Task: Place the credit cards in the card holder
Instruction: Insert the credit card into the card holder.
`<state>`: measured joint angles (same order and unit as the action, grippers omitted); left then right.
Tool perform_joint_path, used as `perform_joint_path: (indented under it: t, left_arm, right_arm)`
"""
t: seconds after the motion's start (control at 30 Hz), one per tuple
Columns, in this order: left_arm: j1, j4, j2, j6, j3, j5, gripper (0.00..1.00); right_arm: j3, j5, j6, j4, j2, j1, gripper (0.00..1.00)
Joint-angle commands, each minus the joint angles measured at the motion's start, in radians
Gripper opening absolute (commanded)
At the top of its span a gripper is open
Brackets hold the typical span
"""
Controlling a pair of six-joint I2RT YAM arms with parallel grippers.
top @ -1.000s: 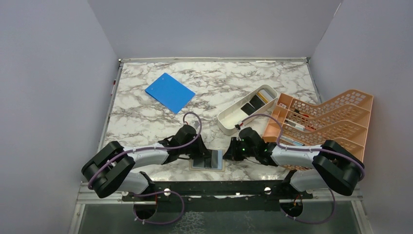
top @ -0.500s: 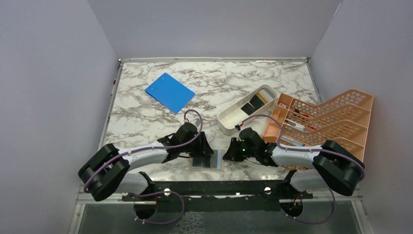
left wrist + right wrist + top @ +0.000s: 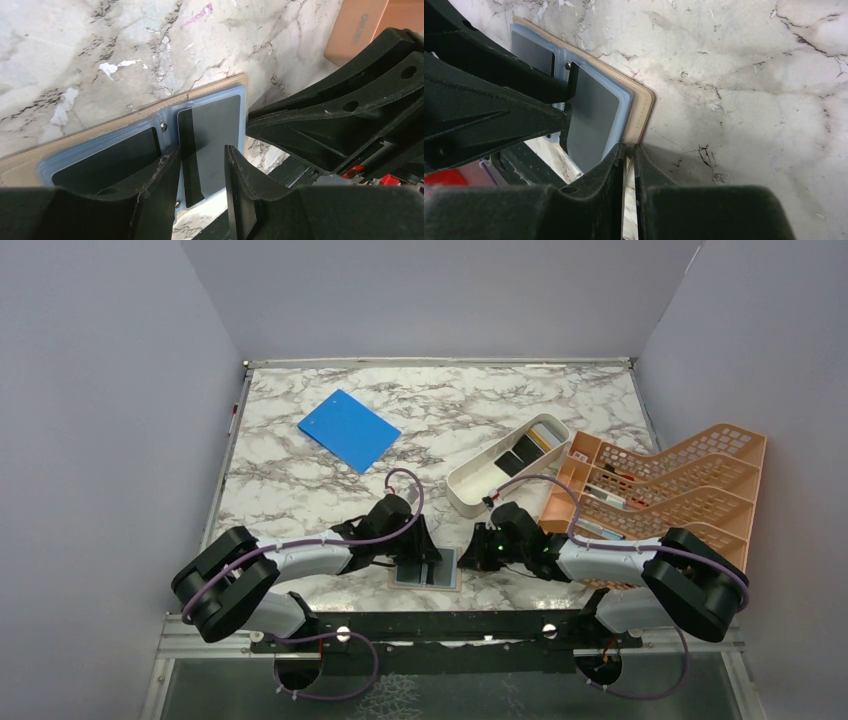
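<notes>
Tan card holder lies open. Left gripper, jaws apart, empty, straddles striped card; push it squarely home. Right gripper, nearly closed, seemingly pinches holder's edge.

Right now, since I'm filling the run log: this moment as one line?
left pincer open over striped card | right pincer shut on card holder edge | dark card in pocket

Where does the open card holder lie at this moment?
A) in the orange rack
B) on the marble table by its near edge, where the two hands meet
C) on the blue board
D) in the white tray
B: the top view shows the card holder lying open on the table at the near edge, the left hand over it and the right hand at its right edge.
</notes>
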<state>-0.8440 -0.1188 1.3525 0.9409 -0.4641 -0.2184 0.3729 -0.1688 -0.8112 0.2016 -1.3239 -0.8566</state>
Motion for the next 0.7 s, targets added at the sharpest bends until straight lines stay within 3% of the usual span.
perform_joint_path:
  t: [0.0,0.27,0.67]
  left_arm:
    - [-0.024,-0.092,0.027,0.026,-0.013,-0.037,0.39]
    - [-0.033,-0.118,0.0,0.063,-0.008,-0.045,0.36]
    - [-0.006,0.114,-0.082,-0.045,-0.094,0.036,0.4]
  right_arm:
    - [0.012,0.036,0.013,0.001,-0.009,-0.009,0.16]
    - [0.059,0.091,0.019,-0.04,-0.031,-0.009,0.15]
    - [0.118,0.154,0.038,-0.251,0.145,-0.009,0.25]
